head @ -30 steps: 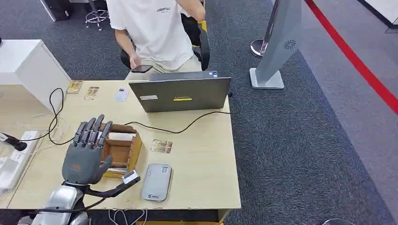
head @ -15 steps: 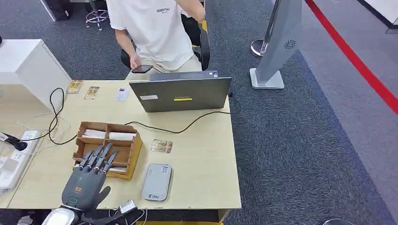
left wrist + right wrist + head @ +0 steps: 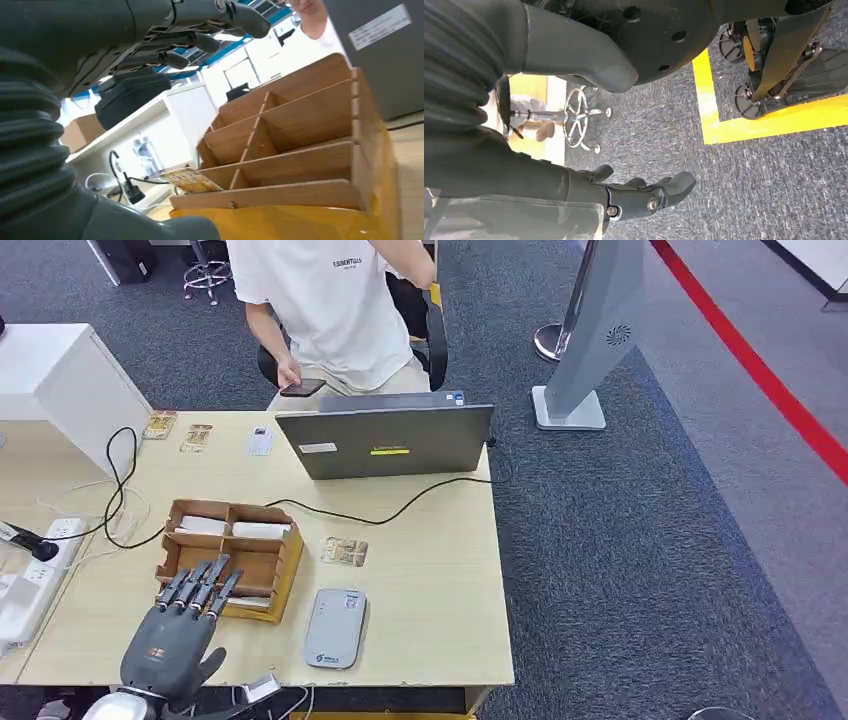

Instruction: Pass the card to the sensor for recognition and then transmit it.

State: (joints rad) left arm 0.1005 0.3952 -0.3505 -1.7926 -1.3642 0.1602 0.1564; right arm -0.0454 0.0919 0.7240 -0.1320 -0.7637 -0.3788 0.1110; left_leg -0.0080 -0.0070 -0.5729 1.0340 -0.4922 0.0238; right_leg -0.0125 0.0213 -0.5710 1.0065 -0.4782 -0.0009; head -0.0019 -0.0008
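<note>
My left hand (image 3: 172,638) hovers at the table's near edge with its fingers straight and apart, holding nothing. Its fingertips reach over the near side of a wooden divided box (image 3: 232,558). In the left wrist view the fingers (image 3: 200,42) spread above the box (image 3: 300,125), and a yellowish card (image 3: 190,180) pokes out of a near compartment. Right of the box, another card (image 3: 344,552) lies flat on the table. The grey card sensor (image 3: 334,628) lies near the front edge. My right hand (image 3: 629,196) hangs over the carpet, holding nothing.
A grey laptop (image 3: 385,440) stands at the back of the wooden table (image 3: 440,580), its cable running toward the box. Three small cards (image 3: 197,437) lie at the far left. A person in a white shirt (image 3: 330,300) sits behind the laptop. A power strip (image 3: 30,580) lies left.
My left hand has dropped from above the box and drawn back toward the table's near edge, uncovering the box. Nothing was picked up.
</note>
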